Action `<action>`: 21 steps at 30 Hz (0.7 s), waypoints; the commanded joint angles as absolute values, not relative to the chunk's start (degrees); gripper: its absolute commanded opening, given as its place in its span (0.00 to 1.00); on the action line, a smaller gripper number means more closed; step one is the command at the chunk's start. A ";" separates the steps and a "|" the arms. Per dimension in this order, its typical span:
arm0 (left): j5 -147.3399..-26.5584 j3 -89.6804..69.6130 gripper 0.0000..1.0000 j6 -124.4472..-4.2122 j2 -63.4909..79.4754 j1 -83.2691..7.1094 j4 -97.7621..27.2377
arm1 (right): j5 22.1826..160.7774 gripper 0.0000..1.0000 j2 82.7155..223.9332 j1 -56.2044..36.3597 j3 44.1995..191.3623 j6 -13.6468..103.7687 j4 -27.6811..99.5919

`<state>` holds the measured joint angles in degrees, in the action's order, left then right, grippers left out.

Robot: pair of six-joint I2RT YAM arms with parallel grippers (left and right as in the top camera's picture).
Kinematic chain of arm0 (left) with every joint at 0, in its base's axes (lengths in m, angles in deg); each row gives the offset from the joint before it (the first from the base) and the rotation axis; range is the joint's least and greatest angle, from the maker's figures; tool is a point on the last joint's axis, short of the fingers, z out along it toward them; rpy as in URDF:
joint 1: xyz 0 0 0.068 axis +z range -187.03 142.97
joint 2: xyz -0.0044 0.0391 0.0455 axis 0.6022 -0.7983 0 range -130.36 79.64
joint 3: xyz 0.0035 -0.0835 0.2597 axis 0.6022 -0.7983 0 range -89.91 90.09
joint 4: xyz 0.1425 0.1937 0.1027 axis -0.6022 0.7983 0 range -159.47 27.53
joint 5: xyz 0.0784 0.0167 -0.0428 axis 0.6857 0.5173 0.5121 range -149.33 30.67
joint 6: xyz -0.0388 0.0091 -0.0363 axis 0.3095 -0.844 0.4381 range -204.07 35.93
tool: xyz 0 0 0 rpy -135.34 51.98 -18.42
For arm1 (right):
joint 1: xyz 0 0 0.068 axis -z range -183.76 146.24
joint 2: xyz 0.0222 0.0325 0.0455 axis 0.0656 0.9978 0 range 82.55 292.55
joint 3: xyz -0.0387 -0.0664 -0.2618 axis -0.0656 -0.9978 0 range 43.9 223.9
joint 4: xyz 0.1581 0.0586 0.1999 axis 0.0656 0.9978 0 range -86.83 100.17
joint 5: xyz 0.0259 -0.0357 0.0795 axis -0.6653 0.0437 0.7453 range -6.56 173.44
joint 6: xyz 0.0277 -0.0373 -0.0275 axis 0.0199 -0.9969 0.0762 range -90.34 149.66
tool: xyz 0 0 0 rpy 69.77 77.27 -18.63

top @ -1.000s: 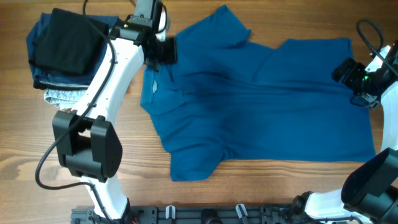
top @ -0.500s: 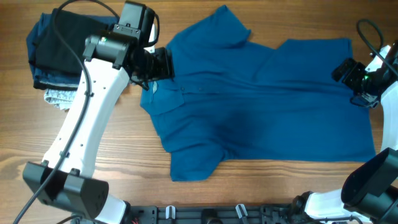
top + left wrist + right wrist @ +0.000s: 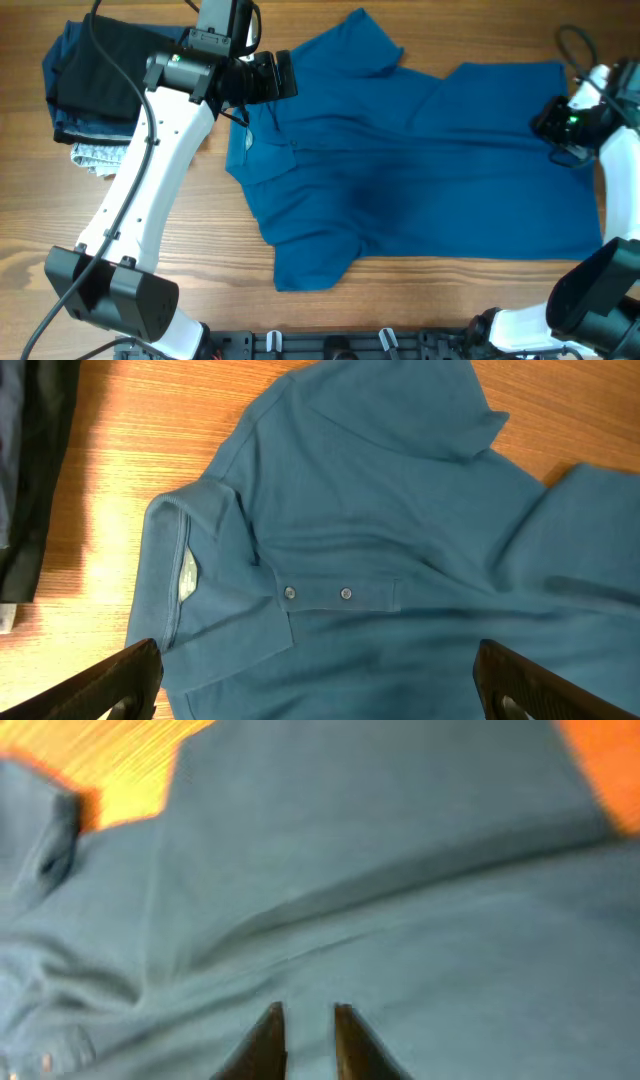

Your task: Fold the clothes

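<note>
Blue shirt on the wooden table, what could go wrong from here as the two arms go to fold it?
The medium-blue collared short-sleeved shirt lies creased, its far sleeve partly turned over, so a fold may lock in wrinkles. The right gripper is shut near the hem; it may have a thin pinch or none and slip. The left gripper hangs open by the black folded garment and might nudge it.

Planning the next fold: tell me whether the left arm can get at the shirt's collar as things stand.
Probably yes. The left gripper hangs open high above the collar, which lies bare; the folded stack sits off to the side.
</note>
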<state>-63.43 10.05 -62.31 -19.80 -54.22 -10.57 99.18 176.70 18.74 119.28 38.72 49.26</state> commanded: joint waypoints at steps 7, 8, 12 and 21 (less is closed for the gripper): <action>-62.40 10.16 1.00 -62.57 -19.91 -54.02 -10.73 | 100.63 0.04 180.63 9.06 134.05 34.83 54.00; -62.40 10.16 1.00 -62.57 -19.93 -54.02 -11.06 | 99.75 0.04 182.71 8.32 138.32 33.89 56.95; -62.43 10.16 1.00 -62.57 -19.93 -54.02 -11.19 | 92.02 0.04 193.14 6.68 154.51 31.97 67.86; -62.43 10.16 1.00 -62.57 -19.93 -54.02 -11.19 | 89.39 0.04 210.62 6.81 161.59 29.85 58.59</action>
<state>-63.41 10.05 -62.29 -19.80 -54.22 -11.06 90.88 207.30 6.68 160.30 30.96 61.32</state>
